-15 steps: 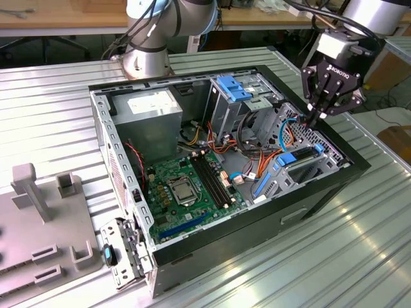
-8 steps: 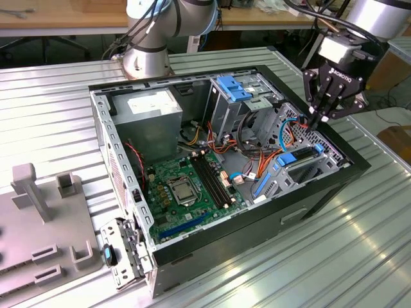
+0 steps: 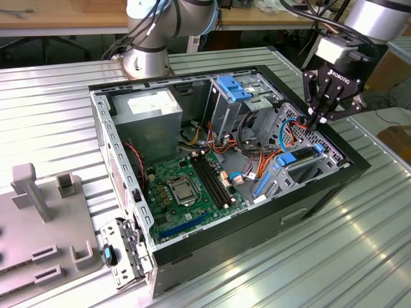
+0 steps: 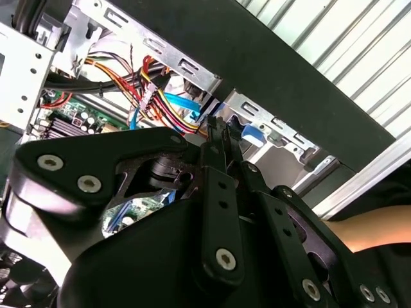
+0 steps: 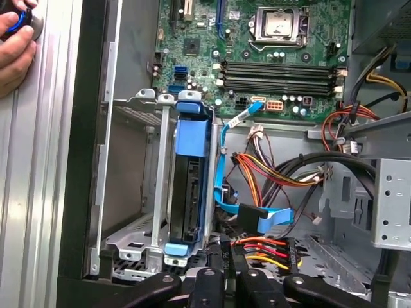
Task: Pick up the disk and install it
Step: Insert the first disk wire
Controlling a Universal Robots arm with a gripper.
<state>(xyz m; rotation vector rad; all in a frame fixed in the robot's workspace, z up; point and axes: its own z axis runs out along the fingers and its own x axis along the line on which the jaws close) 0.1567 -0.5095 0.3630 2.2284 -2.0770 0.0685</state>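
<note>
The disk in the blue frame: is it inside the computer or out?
In: the disk stands on edge in the metal bay inside the open case.

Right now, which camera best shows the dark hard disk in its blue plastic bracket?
The first wrist view: the disk stands on edge in the grey metal cage, its long side visible. In the exterior view the disk is a blue sliver; in the second wrist view, a blue tab, probably its bracket.

Ribbed metal table [image 3: 51, 109], open black computer case [image 3: 308, 208] on it, grey fixture [image 3: 38, 224] alongside
</note>
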